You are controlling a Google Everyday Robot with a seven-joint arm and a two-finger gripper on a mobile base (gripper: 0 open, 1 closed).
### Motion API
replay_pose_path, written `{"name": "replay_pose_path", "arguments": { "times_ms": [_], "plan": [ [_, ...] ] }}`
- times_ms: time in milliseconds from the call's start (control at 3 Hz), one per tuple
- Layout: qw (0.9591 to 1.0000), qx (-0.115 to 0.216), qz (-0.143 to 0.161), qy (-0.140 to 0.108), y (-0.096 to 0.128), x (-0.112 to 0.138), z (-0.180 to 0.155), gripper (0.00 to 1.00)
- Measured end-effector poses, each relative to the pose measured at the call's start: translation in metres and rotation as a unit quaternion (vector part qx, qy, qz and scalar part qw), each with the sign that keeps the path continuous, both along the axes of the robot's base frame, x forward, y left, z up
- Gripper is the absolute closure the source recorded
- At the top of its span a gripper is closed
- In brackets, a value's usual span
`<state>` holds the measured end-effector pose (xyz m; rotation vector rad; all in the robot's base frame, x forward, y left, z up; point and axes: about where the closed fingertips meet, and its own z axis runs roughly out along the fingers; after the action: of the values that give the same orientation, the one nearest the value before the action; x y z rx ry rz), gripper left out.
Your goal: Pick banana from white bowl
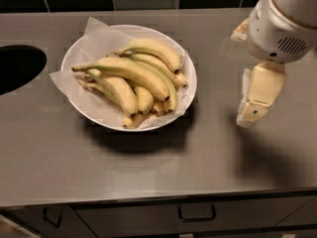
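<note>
From where I stand, the gripper (257,97) hangs over bare grey countertop (148,167), well off to one side of the fruit. It holds nothing and touches neither the bowl nor anything in it. Whether the claw is apart or together I cannot tell from this side. Its cream-coloured part points down towards the counter and leans slightly inward at the bottom. It hangs under a rounded white wrist housing (282,24) with a small vent grille, which comes in from the upper corner. Its shadow (270,152) falls on the steel below it. To the left of the claw, with a strip of open counter between, sits the white bowl (193,86), lined with crinkled white paper (96,33) and heaped with bananas. The banana (131,72) lies on top of the pile, the longest of them, gently curved and greenish along its upper edge. Its long axis runs across the bowl, roughly level and dipping a little towards the claw. The stem points away from the claw, and the dark tip lies at the nearer end, towards the bowl's right side. Beyond the bowl, farthest from the claw, a dark rounded opening (17,66) is cut into the counter. A drawer handle (196,213) shows below the front edge.
</note>
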<state>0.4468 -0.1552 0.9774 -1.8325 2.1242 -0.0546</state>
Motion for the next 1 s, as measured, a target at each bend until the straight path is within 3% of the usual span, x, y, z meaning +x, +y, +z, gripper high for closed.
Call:
{"name": "replay_pose_path", "arguments": {
  "times_ms": [333,667,1000],
  "plan": [
    [0.9997,0.012,-0.009,0.017,0.016,0.003,-0.005,0.00],
    [0.9985,0.030,-0.016,0.044,0.052,0.009,-0.013,0.00],
    [0.9968,0.060,-0.029,0.044,0.087,0.015,-0.012,0.00]
  ]
}}
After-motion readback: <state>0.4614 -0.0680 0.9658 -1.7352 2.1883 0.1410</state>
